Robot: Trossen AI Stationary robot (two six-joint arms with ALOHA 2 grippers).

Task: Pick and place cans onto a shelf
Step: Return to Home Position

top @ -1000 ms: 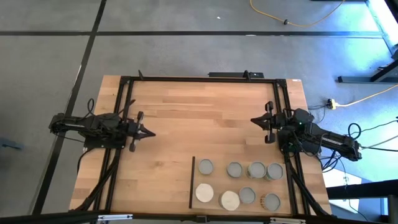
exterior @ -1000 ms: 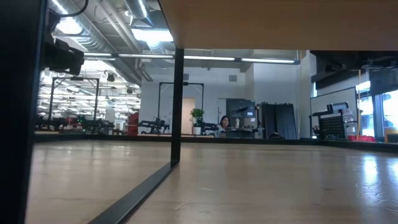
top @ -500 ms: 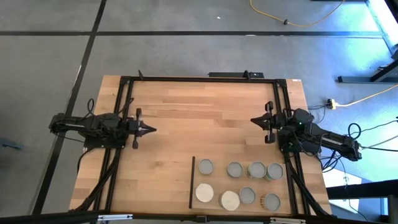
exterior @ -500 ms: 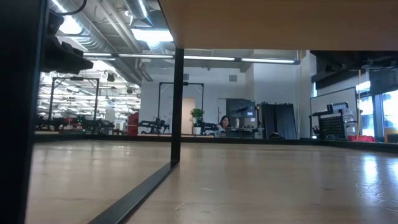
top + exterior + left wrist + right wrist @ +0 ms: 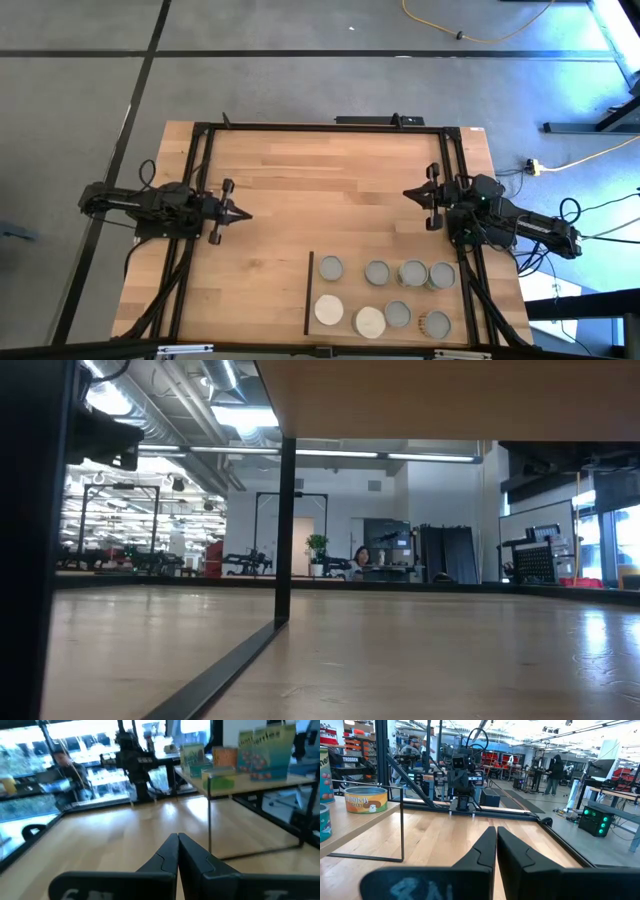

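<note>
Risk first, from the high view: eight cans [image 5: 377, 272] stand in two loose rows on the shelf [image 5: 352, 292] at the near right of the table [image 5: 300, 170], and the right gripper [image 5: 408, 193] lies nearest them. We judge that a low or wide swing of that arm while parking could clip the far row and tip a can. The left gripper [image 5: 240, 211] sits well apart at the table's left side. Both grippers taper to closed points and hold nothing.

Low view: we see the shelf's underside and a dark post [image 5: 285, 530]; no can or fingertip shows.

Left wrist view: fingers [image 5: 167, 855] are pressed together and empty above bare table, with cans on the shelf ahead.

Right wrist view: this gripper is likewise pressed together and empty. A yellow-labelled can [image 5: 365, 800] stands near the shelf's edge, where a knock could send it off.
</note>
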